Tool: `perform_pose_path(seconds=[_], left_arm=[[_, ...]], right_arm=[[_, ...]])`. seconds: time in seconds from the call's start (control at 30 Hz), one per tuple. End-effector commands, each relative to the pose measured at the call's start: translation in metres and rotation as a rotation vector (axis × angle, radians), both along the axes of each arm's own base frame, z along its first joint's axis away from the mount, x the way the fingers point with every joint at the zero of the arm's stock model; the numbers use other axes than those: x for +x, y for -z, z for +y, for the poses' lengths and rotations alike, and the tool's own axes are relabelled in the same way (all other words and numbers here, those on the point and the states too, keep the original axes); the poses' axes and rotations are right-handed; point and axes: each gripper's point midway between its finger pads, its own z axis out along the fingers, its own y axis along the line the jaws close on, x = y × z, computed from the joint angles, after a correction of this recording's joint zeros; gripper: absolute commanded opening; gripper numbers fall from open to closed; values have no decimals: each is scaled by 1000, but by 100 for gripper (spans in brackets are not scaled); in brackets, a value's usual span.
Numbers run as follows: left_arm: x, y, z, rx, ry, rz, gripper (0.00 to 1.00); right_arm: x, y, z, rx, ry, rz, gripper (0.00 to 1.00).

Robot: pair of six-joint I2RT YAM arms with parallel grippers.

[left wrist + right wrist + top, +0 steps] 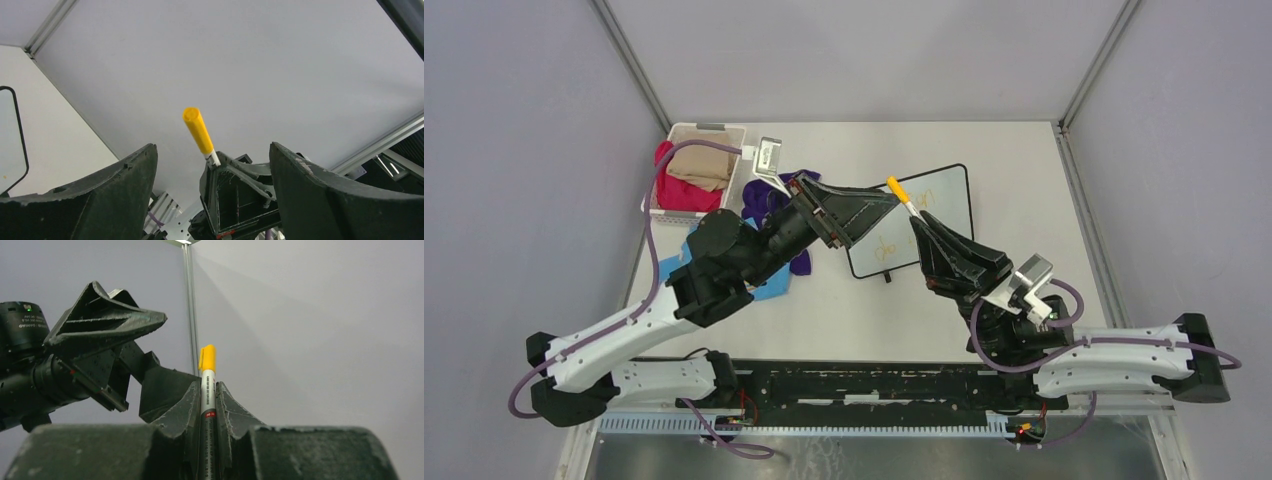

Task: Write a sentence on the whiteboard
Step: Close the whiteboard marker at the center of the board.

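Right claw (207, 387) is clenched on the marker (208, 402), held upright at frame centre with its yellow cap (207, 358) on.

Left claw (212, 150) is released, its fingers spread wide and aimed at the cap. It is empty. Judged: the marker is presented this way so the other arm can work the cap. I cannot tell whether the cap is going on or coming off.

The whiteboard (942, 203) lies on the counter (1024, 200) at centre-right of the top view, partly under both claws. The sentence (892, 247) shows as faint yellow lettering at the board's upper part and lower left, too small to read. Judged: the writing looks done.
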Motion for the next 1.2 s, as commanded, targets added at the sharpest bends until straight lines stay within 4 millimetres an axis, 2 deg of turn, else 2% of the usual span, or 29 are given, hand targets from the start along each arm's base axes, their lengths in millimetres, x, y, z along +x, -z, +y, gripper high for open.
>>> perform_pose_path(seconds=[0.0, 0.23, 0.43, 0.73, 0.97, 1.17], left_arm=[[-4, -29, 3, -64, 43, -44, 86], [-2, -31, -7, -99, 104, -33, 79], [-4, -27, -13, -100, 140, -26, 65], [6, -24, -7, -116, 105, 12, 52], [8, -21, -10, -108, 110, 27, 43], [6, -19, -13, -105, 131, 24, 28]], right_arm=[[-9, -4, -1, 11, -59, -26, 0], [-12, -2, -3, 13, -81, -30, 0], [-10, -2, -5, 13, -70, -27, 0], [-8, 2, -3, 2, -53, -18, 0], [-6, 4, -3, -3, -47, -12, 0], [-3, 7, -1, -13, -31, 4, 0]])
